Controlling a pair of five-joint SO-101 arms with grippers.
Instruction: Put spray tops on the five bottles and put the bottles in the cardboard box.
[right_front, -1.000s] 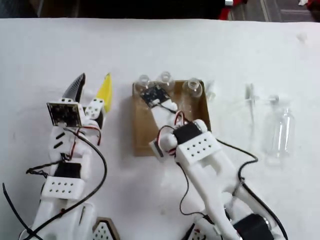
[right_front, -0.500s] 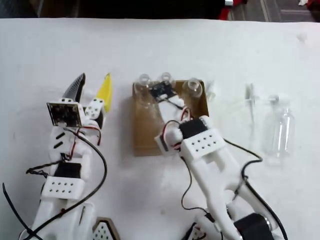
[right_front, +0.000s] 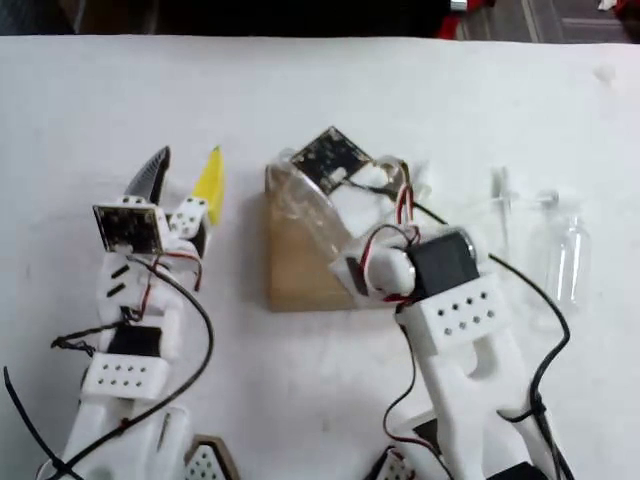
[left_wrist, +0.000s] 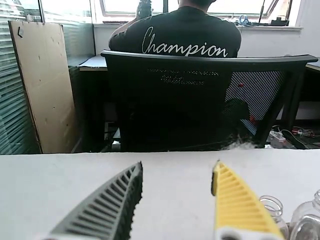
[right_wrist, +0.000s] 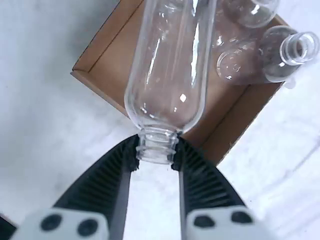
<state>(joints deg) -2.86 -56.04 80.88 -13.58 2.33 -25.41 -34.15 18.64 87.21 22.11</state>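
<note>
Right gripper (right_wrist: 156, 150) has swung back, tilting a bottle (right_wrist: 167, 70).

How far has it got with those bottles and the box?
Done: at least two bottles stand in the cardboard box, but with open necks, no spray tops. In hand: the right tool grips another bare bottle by its neck over the box. Left: one bottle waits on the table; all tops to fit. The left tool is open, empty.

A white table (right_front: 300, 90) meets a black mesh chair (left_wrist: 200, 100); a brown board (left_wrist: 45, 85) (propped upright) stands beside window blinds (left_wrist: 12, 110).
</note>
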